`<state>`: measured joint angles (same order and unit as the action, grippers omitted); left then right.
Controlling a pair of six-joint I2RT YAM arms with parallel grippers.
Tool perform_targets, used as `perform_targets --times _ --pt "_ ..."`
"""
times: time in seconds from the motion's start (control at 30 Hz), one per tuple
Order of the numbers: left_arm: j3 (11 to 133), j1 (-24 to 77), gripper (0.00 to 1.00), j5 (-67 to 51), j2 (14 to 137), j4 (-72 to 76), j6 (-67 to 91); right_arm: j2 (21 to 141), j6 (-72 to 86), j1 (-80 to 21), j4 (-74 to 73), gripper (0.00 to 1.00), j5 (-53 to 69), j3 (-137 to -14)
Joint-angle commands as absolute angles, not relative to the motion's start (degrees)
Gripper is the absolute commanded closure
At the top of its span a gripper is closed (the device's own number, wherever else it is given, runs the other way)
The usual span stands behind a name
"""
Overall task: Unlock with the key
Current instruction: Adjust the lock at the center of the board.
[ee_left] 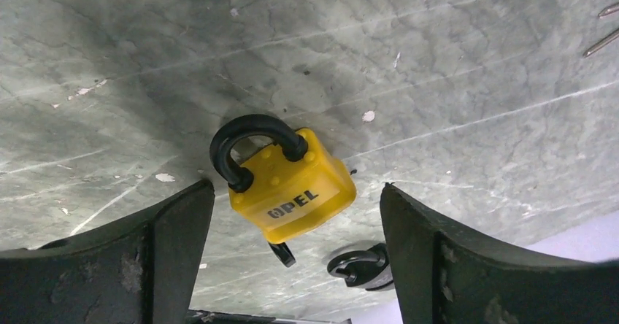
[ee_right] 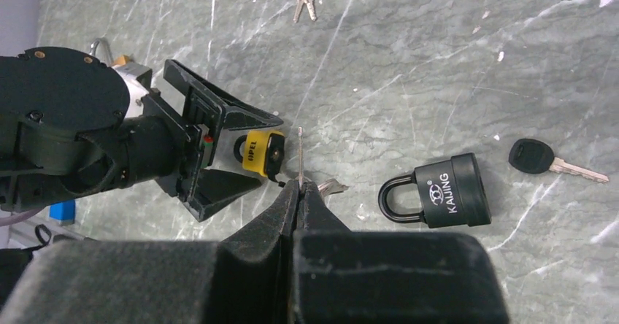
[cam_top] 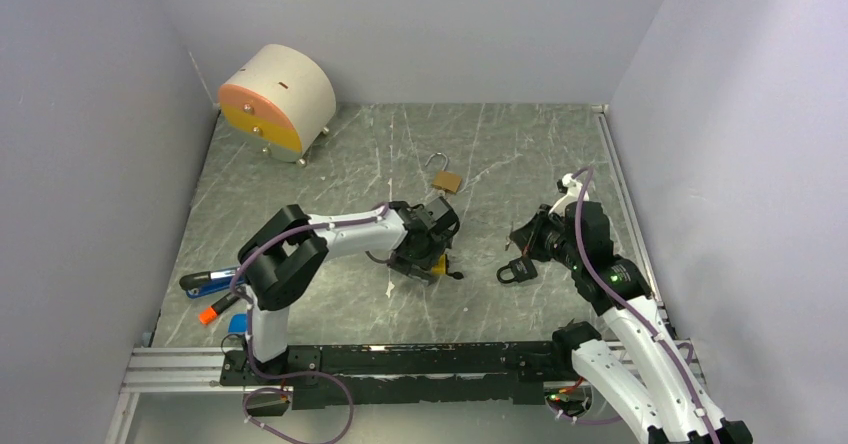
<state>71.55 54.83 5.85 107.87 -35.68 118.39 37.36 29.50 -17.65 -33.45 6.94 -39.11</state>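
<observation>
Between the spread fingers of the left gripper (ee_left: 295, 187), clear of both, lies the yellow OPEL padlock (ee_left: 292, 201), shackle shut. Right gripper (ee_right: 299, 185) is clamped on a key (ee_right: 300, 156), blade projecting ahead, well apart from the padlock. Judged: key secured; insertion, turn and release outstanding

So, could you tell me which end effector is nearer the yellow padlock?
Left. The left end effector straddles the padlock, open; the right end effector sits apart, shut on a key.
</observation>
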Motion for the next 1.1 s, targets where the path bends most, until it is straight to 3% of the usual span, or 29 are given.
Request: perform_targets --times 0.0,0.27,0.5,0.63,0.67,0.73,0.9,1.0,1.07 --pt "77.8 54.1 0.15 7.6 110.6 -46.5 121.6 36.5 28.1 -17.5 -33.2 1.0 4.7 -38.8" --pt "97.4 53.7 0.4 8.7 122.3 -68.9 107.7 35.3 27.6 -17.4 -33.6 1.0 3.3 -38.3" --pt "92.1 52.8 0.53 5.3 120.8 -58.0 92.1 33.8 26.9 -17.4 -33.8 1.0 3.2 -38.5" --pt "87.8 52.1 0.64 2.3 119.1 -43.9 74.2 33.8 26.8 -17.4 -33.5 1.0 3.6 -38.2" --pt "87.6 52.0 0.7 1.4 119.1 -42.1 68.9 33.7 26.9 -17.4 -33.3 1.0 3.7 -38.0" --pt "89.2 52.0 0.72 1.3 120.3 -43.9 61.6 33.5 27.0 -17.4 -32.9 1.0 3.9 -37.6" --pt "94.3 52.0 0.65 0.5 123.2 -47.5 49.2 34.3 27.0 -17.5 -33.1 1.0 4.7 -37.8" --pt "94.8 52.1 0.55 1.7 123.5 -49.1 48.3 33.9 27.1 -17.5 -32.4 1.0 4.9 -37.1" --pt "94.6 52.1 0.4 2.6 123.4 -49.6 49.4 33.6 27.4 -17.5 -32.1 1.0 5.4 -36.9"
